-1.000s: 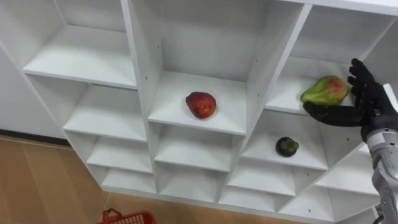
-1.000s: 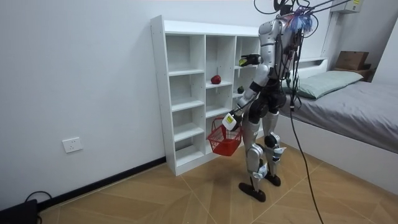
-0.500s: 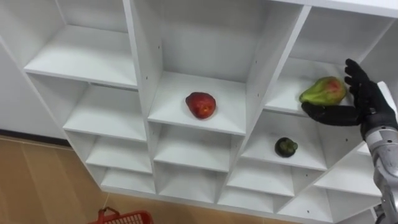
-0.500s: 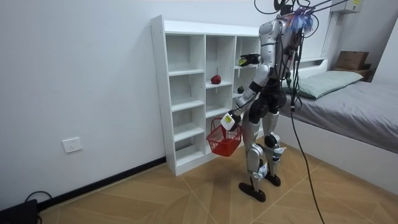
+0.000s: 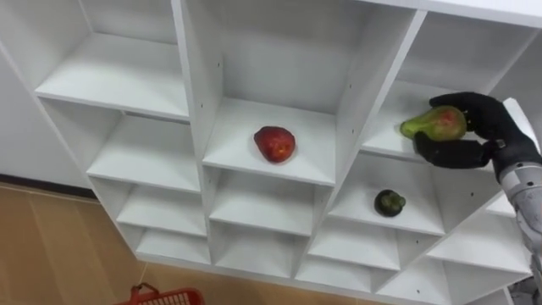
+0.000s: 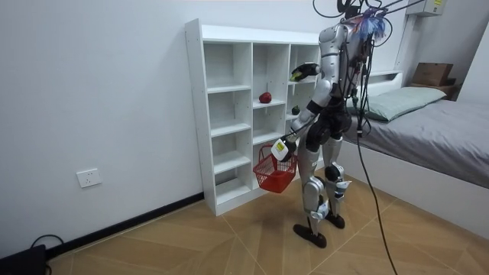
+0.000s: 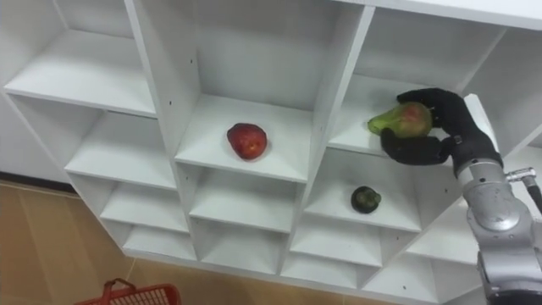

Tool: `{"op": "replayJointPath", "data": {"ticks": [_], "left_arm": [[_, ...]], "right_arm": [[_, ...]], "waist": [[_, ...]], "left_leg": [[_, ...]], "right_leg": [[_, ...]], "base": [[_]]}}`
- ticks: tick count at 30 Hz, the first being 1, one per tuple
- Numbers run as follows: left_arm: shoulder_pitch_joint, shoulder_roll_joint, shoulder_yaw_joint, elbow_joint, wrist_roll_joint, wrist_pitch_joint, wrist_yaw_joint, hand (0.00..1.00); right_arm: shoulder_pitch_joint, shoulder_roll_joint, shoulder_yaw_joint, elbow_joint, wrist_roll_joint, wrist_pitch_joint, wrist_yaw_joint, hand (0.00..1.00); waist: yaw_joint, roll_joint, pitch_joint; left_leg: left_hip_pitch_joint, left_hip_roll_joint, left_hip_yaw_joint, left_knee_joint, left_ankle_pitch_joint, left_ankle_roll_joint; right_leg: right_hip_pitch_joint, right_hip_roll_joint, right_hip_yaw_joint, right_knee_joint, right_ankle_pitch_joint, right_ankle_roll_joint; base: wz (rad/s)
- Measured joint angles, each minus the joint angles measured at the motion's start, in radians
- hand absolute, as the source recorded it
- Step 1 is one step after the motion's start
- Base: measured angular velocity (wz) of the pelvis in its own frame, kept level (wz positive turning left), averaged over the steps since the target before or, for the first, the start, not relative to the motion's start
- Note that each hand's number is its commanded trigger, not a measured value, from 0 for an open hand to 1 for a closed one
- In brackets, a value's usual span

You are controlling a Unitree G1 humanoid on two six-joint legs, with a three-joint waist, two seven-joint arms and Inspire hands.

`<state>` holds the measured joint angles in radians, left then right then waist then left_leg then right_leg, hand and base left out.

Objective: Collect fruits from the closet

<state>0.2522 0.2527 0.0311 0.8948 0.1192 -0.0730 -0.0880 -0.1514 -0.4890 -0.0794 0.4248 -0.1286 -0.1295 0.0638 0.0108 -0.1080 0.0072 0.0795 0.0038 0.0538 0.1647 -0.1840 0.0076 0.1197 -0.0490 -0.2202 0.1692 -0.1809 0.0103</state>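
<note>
A green and red pear-shaped fruit lies on the upper shelf of the closet's third column from the left. My right hand has its fingers curled over it and the thumb below, closing on the fruit. On the second column's shelf rests a red apple. A small dark green fruit sits one shelf below my right hand. My left hand hangs low at my side, shut on the handle of a red basket, whose rim shows at the bottom edge of the left eye view.
The white closet has four columns of open shelves; I stand right in front of it. The left column's shelves are bare. A bed stands behind me at the room view's right. Wooden floor lies below.
My right hand, open beside the pear-shaped fruit before, is closing its fingers over it. The apple, the dark fruit and the basket have not moved.
</note>
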Motion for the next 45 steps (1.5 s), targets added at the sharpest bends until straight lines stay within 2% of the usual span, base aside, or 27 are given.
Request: {"op": "replayJointPath", "data": {"ticks": [7, 17, 23, 30, 35, 37, 40, 42, 45], "left_arm": [[-0.007, 0.004, -0.012, 0.0, -0.003, 0.0, 0.019, 1.0], [-0.017, 0.005, -0.016, 0.0, -0.008, -0.002, 0.017, 1.0], [-0.018, 0.003, -0.015, 0.0, -0.006, -0.002, 0.01, 1.0], [-0.023, -0.001, -0.015, 0.0, -0.006, -0.002, 0.009, 1.0], [-0.026, -0.006, -0.028, -0.003, -0.007, -0.01, 0.02, 1.0], [-0.028, -0.015, -0.036, -0.008, -0.007, -0.014, 0.027, 1.0], [-0.033, -0.044, -0.033, -0.015, -0.005, -0.015, 0.035, 1.0], [-0.033, -0.05, -0.034, -0.021, 0.002, -0.015, 0.032, 1.0], [-0.049, -0.05, -0.039, -0.037, 0.002, -0.015, 0.034, 1.0]], "right_arm": [[-0.009, -0.013, 0.023, 0.013, -0.005, -0.002, -0.017, 1.0], [-0.026, -0.017, 0.036, 0.034, -0.009, -0.005, -0.028, 1.0], [-0.021, -0.016, 0.036, 0.013, -0.01, 0.0, -0.026, 1.0], [0.046, -0.012, 0.036, -0.123, -0.04, 0.001, 0.004, 1.0], [0.102, 0.0, 0.039, -0.239, -0.04, -0.002, 0.021, 1.0], [0.108, 0.017, 0.051, -0.263, -0.054, -0.001, 0.027, 1.0], [0.178, 0.023, 0.049, -0.373, -0.088, 0.0, 0.05, 1.0], [0.204, 0.027, 0.047, -0.412, -0.086, 0.0, 0.07, 1.0], [0.231, 0.055, 0.047, -0.456, -0.082, 0.0, 0.094, 1.0]], "waist": [[0.018, -0.009, -0.0002], [0.019, -0.007, 0.0], [0.018, 0.001, -0.0054], [0.015, 0.008, -0.0075], [0.01, 0.016, -0.0022], [-0.002, 0.02, -0.0003], [-0.006, 0.026, -0.0046], [-0.01, 0.027, -0.0053], [-0.033, 0.025, -0.0078]], "left_leg": [[0.0, -0.001, -0.002, 0.002, 0.0, 0.0], [-0.002, -0.001, -0.006, 0.001, 0.0, 0.0], [-0.001, -0.001, -0.005, 0.001, 0.0, 0.0], [-0.001, -0.001, -0.002, 0.002, 0.0, 0.0], [0.001, -0.001, 0.002, 0.002, 0.0, 0.0], [0.0, -0.001, 0.003, 0.002, 0.0, 0.0], [-0.007, -0.001, 0.003, 0.002, 0.0, 0.0], [-0.011, 0.0, 0.005, 0.002, 0.0, 0.0], [-0.022, 0.001, 0.016, 0.004, 0.001, 0.0]], "right_leg": [[0.001, -0.001, -0.002, -0.001, 0.0, 0.0], [0.001, -0.001, -0.013, -0.001, 0.0, 0.0], [0.001, -0.001, -0.009, -0.001, 0.0, 0.0], [0.0, -0.001, -0.002, -0.001, 0.0, 0.0], [0.0, -0.001, 0.002, 0.0, 0.0, 0.0], [-0.001, -0.001, -0.001, 0.0, 0.0, 0.0], [-0.014, -0.001, 0.001, 0.001, 0.0, 0.0], [-0.018, -0.001, 0.002, 0.0, 0.0, 0.0], [-0.033, -0.001, 0.008, 0.002, 0.001, -0.001]], "base": [[0.0], [0.0], [0.0], [0.0], [0.0], [0.0], [-0.03], [-0.02], [-0.06]]}}
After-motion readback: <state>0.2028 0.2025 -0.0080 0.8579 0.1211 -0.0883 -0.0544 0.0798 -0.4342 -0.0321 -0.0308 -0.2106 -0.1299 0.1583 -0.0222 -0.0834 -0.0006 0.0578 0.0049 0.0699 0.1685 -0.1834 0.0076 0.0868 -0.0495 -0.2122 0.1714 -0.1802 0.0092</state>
